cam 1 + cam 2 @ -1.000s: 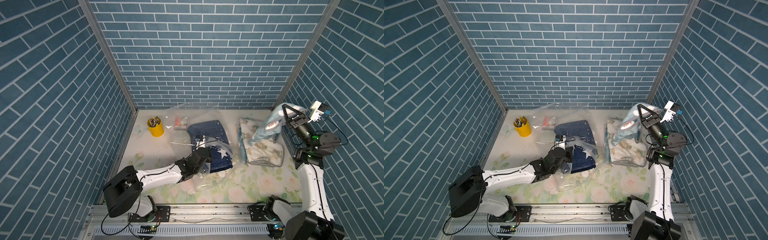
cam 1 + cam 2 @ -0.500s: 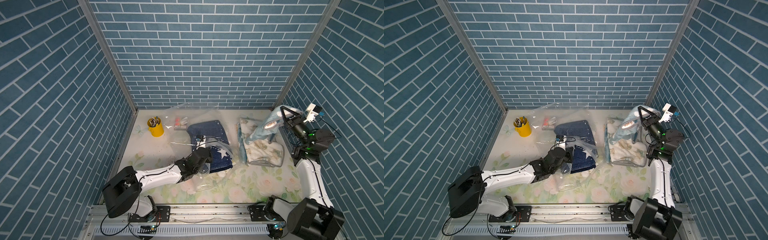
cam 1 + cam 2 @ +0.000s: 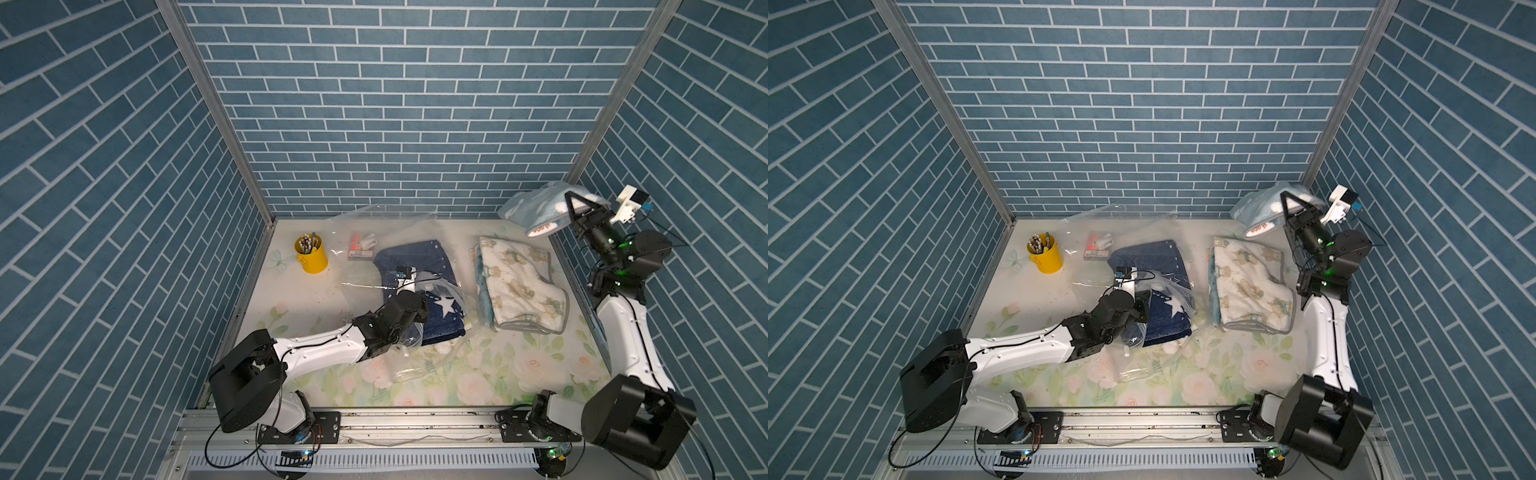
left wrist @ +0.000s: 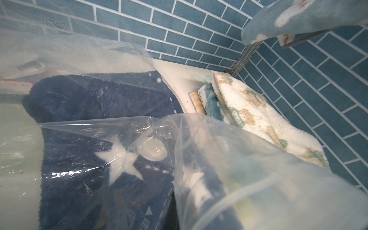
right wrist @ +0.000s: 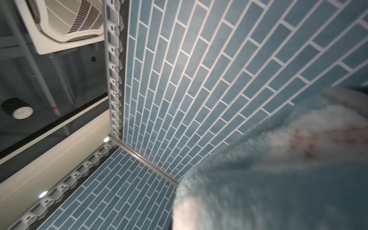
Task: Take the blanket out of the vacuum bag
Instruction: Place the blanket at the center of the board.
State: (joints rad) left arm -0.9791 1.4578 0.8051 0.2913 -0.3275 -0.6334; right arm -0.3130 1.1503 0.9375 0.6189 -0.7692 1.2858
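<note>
Plastic of the vacuum bag [image 3: 399, 232] is pinched in the closed left end effector [image 3: 417, 304]; the right end effector [image 3: 575, 205] grips the pale blue blanket [image 3: 536, 208] aloft (next, probably: lay it down).

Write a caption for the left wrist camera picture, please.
Navy star blanket seen through the crinkled clear vacuum bag, folded cream blanket alongside.

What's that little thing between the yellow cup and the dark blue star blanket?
A small red-and-white packet, lying flat on the table and seen through the vacuum bag, whose plastic is clear. It shows in both top views.
</note>
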